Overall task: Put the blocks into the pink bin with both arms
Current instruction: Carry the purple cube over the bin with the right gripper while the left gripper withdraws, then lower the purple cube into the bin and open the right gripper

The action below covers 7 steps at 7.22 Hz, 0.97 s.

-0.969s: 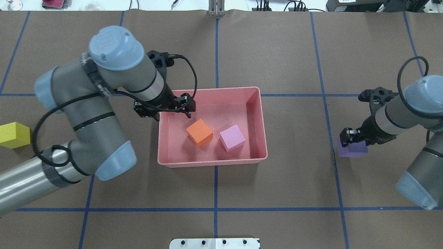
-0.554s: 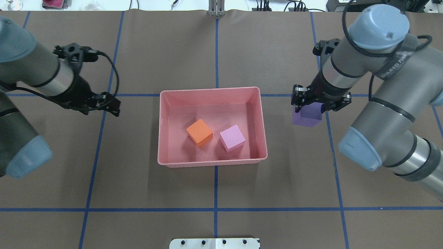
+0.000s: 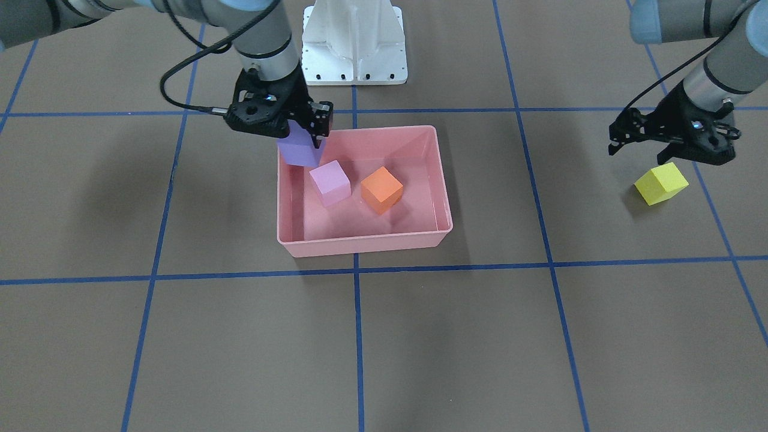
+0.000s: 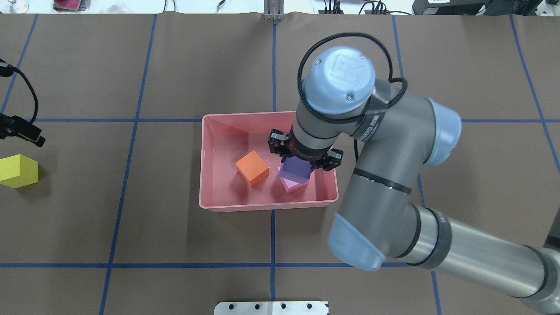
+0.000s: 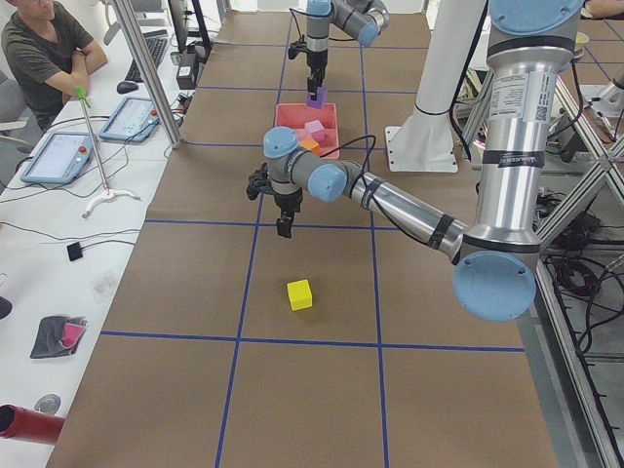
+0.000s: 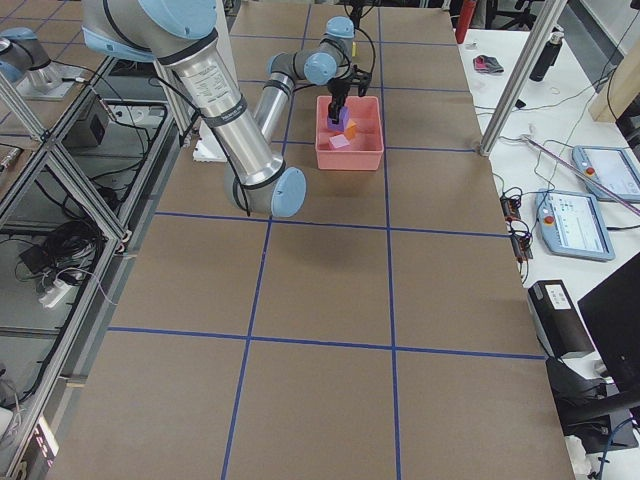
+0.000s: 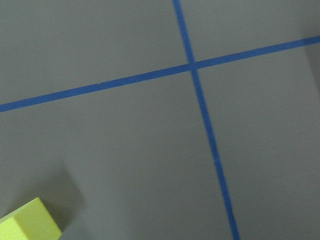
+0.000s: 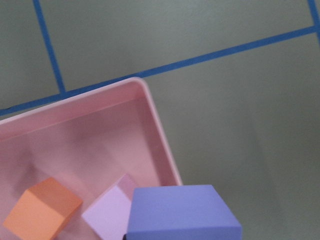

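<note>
Salmon-pink bin [image 4: 245,205] holds the orange block [image 4: 252,167] and light pink block [image 4: 294,187]. Right gripper [image 4: 305,159], over its right end, clamps the purple block [image 4: 294,171], unreleased. Left gripper [image 3: 637,155] hangs spread and empty near the yellow block [image 3: 661,183], far left, ungrasped.

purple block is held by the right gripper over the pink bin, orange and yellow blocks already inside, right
Not the yellow. The right gripper holds the purple block over the pink bin, with the orange block and light pink block inside; the overhead exterior view shows the yellow block on the table.
</note>
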{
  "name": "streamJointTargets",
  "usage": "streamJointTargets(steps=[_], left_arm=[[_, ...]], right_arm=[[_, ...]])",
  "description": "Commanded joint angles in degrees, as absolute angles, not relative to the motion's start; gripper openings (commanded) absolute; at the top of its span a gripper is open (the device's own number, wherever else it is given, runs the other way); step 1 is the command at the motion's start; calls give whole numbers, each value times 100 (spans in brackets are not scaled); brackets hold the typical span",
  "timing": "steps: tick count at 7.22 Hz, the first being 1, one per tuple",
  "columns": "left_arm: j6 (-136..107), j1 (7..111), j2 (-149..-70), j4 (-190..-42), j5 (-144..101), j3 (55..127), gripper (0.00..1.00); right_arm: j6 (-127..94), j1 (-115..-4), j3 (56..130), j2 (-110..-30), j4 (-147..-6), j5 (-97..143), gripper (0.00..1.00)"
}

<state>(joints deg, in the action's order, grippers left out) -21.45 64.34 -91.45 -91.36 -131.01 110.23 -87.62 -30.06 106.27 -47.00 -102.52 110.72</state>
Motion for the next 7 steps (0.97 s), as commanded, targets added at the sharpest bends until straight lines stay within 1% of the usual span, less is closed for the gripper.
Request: streamJointTargets(steps=[1,2,4,5,6,7], left_arm=[[-2210,6671,-9079,-9132,-13131,10409,99],[-2398,6671,-9070,-9132,-13131,10302,99],[-2426,6653,-9062,-9132,-13113,9890,99],[-2826,6645,-9070,-9132,-13131,9783,99],[-3143,6627,-9079,-9149,-13140,9721,99],[-3155,6627,-9079,-9193,-13140,9669,99]], right_arm=[[-9210,-2402,10118,-4500,-9757,10488,0],[-9324,-2339,9899,-4483,-9460,10459,0],[-9325,-2320,9844,-4509,-9440,10459,0],[-9325,-2303,9826,-4491,-9439,10459,0],[-9325,-2268,9826,-4509,-9439,10450,6],[-9325,-2268,9809,-4517,-9448,10450,55]])
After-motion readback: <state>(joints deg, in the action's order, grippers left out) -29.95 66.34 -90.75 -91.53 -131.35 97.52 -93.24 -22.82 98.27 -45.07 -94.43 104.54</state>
